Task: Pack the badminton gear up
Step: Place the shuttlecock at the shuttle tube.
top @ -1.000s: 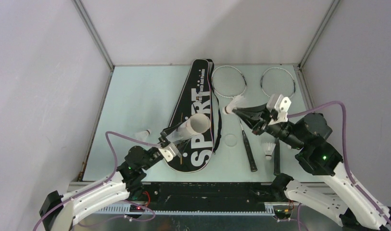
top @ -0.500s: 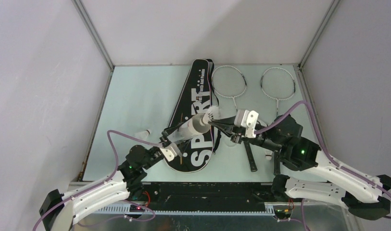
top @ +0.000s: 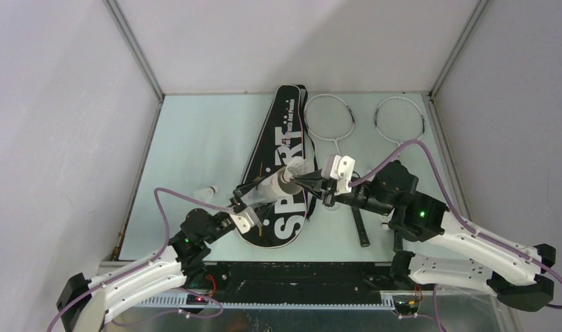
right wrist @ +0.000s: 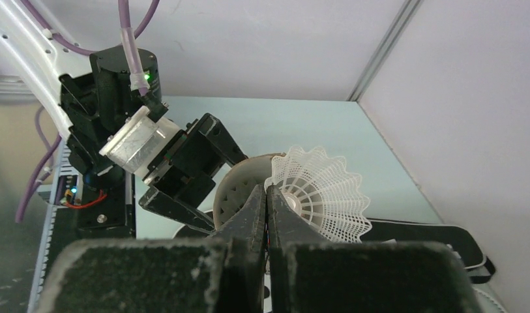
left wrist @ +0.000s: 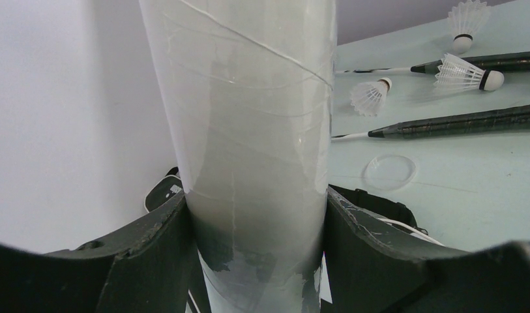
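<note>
My left gripper (top: pixel 247 206) (left wrist: pixel 255 205) is shut on the long white tube (top: pixel 267 188) (left wrist: pixel 249 117), held tilted over the black SPORT bag (top: pixel 281 149) with its open mouth to the right. My right gripper (top: pixel 300 180) (right wrist: pixel 267 195) is shut on the skirt rim of a white shuttlecock (top: pixel 296 168) (right wrist: pixel 324 192), right at the tube's mouth (right wrist: pixel 239 189). Two silver rackets (top: pixel 329 117) (top: pixel 400 119) lie right of the bag. Another shuttlecock (top: pixel 210 191) lies left of the bag. The left wrist view shows loose shuttlecocks (left wrist: pixel 467 73) by the black handles (left wrist: pixel 457 120).
A clear round lid (top: pixel 331 202) (left wrist: pixel 389 173) lies on the pale green table between the bag and the racket handles (top: pixel 361 225). Grey walls close in the table (top: pixel 195 138) on the left, back and right. My right arm stretches over the handles.
My right arm has swung left from above the rackets, carrying the shuttlecock to the tube's mouth. The left arm and tube have stayed put.
</note>
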`<action>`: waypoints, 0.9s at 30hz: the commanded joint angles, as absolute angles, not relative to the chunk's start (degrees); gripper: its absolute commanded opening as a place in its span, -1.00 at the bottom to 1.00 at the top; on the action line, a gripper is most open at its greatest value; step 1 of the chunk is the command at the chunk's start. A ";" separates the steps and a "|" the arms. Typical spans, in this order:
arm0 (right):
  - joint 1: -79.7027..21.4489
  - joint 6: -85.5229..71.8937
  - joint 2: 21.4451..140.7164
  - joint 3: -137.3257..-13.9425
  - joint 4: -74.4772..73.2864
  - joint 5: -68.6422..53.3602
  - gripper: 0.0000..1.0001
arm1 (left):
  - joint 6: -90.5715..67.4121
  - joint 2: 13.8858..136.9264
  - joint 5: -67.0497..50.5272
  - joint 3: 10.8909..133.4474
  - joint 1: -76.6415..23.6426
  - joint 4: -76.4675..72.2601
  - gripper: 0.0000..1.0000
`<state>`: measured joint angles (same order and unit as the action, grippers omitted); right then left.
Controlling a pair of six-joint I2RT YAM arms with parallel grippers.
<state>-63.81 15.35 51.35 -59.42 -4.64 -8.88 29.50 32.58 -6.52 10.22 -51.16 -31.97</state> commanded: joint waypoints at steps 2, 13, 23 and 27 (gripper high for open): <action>-63.99 10.06 53.56 -62.81 -3.40 -11.50 -1.00 | 29.24 32.72 -7.01 10.53 -51.00 -28.07 0.04; -64.03 5.46 57.78 -66.61 -9.31 -11.82 -0.99 | 29.22 30.93 -7.73 9.21 -50.98 -29.79 0.04; -63.98 3.05 62.82 -73.13 -19.91 -8.77 -0.98 | 29.17 30.39 -7.88 8.68 -51.03 -30.64 0.04; -64.02 2.11 64.21 -74.21 -21.67 -9.41 -0.97 | 29.15 30.05 -7.95 8.60 -51.04 -30.68 0.04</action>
